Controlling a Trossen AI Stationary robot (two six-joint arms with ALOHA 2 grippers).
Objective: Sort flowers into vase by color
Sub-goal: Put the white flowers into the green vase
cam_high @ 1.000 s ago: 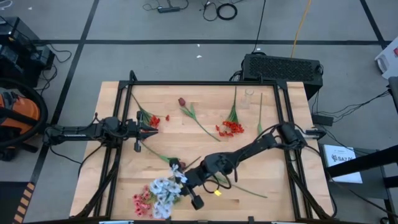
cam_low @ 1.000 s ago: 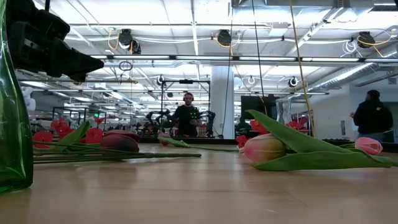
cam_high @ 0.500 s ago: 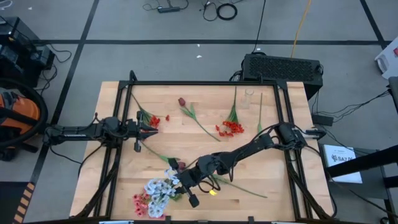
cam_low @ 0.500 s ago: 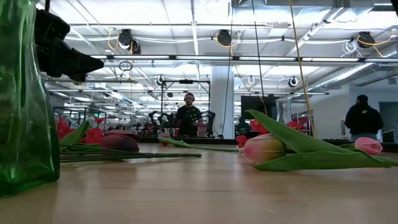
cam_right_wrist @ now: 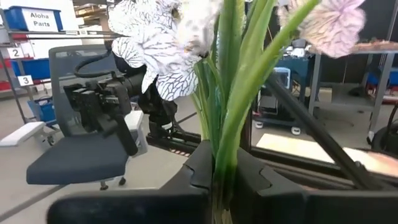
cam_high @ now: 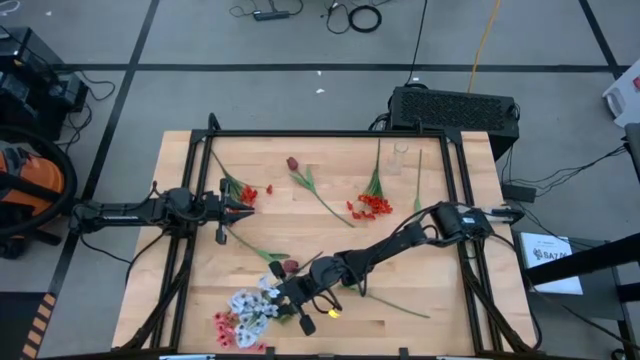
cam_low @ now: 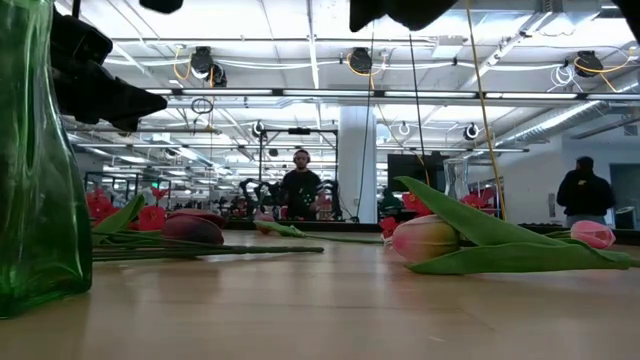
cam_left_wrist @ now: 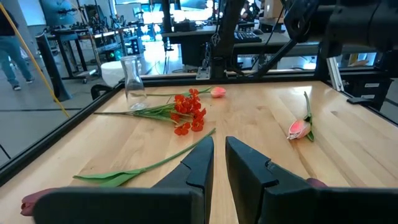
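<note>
low view: green vase [cam_low: 35, 180] beside tulips [cam_low: 430, 238]

Left tool [cam_left_wrist: 219, 163] nearly closed above table [cam_left_wrist: 261, 118], red flowers [cam_left_wrist: 189, 111] beyond

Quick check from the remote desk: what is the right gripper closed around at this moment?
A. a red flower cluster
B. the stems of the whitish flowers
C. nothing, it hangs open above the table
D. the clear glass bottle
B. In the right wrist view the right gripper has its fingers pressed on the green stems of the whitish flowers; the high view puts it at the table's near edge.
</note>
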